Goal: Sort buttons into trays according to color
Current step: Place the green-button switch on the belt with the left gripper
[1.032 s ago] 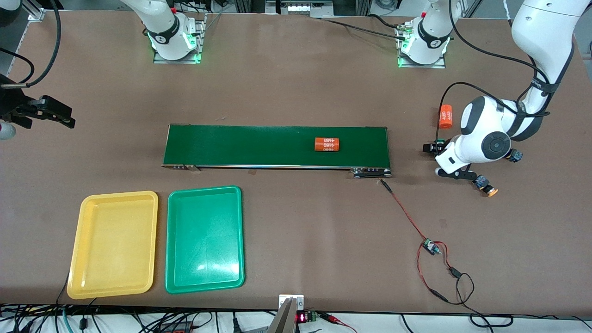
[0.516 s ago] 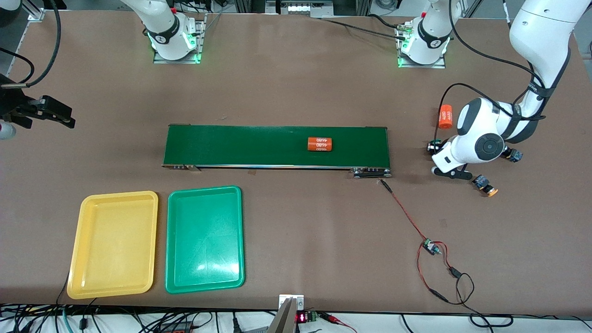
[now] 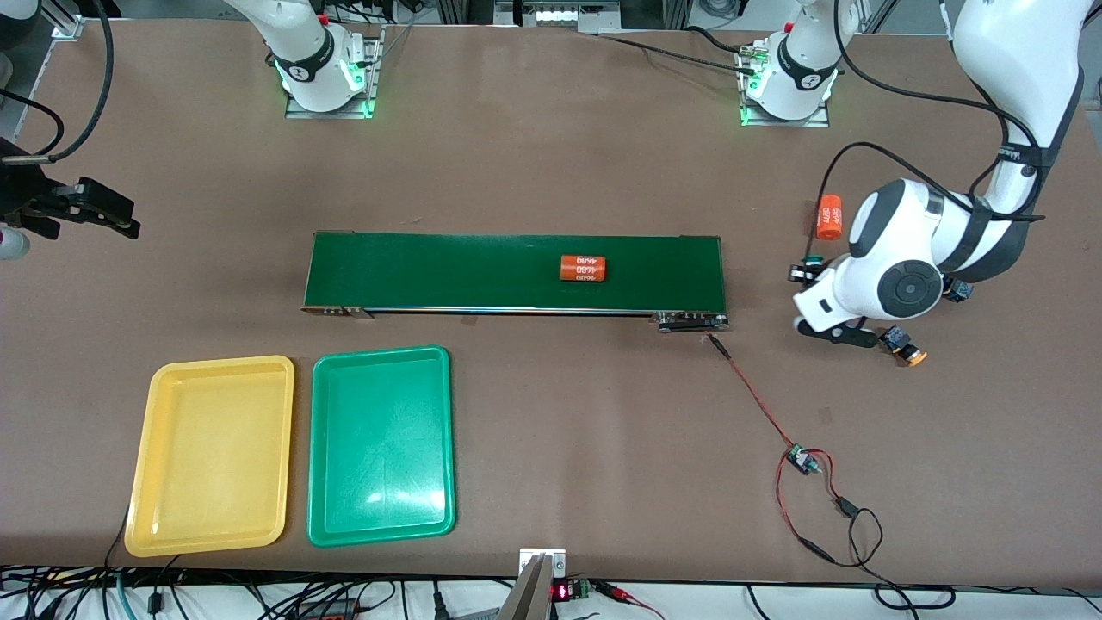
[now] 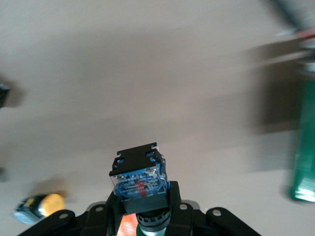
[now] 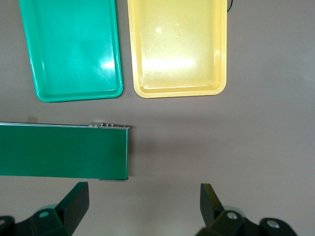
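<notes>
- Off the belt's (image 3: 516, 272) left-arm end: left gripper (image 4: 143, 212) clamped shut on a green button (image 4: 138, 178), above the table.
- Beside it on the table: orange-yellow button (image 3: 904, 346).
- Over the belt's other end: right gripper (image 5: 142, 204) spread wide, waited.
- Nearer the camera: yellow tray (image 3: 211, 455), green tray (image 3: 380, 444).

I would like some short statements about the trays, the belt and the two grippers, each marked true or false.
1. Both trays hold buttons. False: the yellow tray and the green tray hold nothing.
2. The left gripper is shut on a green button. True.
3. An orange cylinder lies on the belt. True.
4. The right gripper holds a button. False: it is open and holds nothing.
5. A yellow-capped button lies on the table near the left gripper. True.
</notes>
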Controlling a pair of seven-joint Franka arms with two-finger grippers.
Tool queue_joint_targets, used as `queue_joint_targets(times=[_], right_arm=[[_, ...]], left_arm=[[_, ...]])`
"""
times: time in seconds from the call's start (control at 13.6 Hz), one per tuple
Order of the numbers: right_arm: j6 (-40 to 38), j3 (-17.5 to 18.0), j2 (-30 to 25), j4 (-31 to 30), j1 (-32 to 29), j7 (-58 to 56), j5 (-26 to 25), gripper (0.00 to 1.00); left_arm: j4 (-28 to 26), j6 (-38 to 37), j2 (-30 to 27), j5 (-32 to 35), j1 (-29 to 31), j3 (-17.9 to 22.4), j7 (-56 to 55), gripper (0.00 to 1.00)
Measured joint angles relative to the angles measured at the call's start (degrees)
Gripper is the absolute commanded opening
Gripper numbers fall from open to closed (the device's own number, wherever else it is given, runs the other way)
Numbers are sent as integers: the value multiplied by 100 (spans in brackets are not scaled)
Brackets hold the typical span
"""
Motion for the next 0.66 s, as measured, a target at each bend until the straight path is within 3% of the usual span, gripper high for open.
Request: queue_joint_targets(times=[0.15, 0.52, 0.59, 0.66], right_arm=[[0, 0, 0, 0, 0, 0, 0, 100], [0, 2, 1, -1, 0, 0, 0, 100], [0, 1, 1, -1, 0, 0, 0, 100], [0, 2, 1, -1, 0, 0, 0, 100]], left_arm=[[41, -31, 18, -416, -125, -302, -50, 32], [32, 547, 290, -550, -1217, -374, -1097, 40], [31, 690, 374, -550, -1259, -372, -1148, 55], [32, 796, 451, -550, -1254, -361, -1154, 79]])
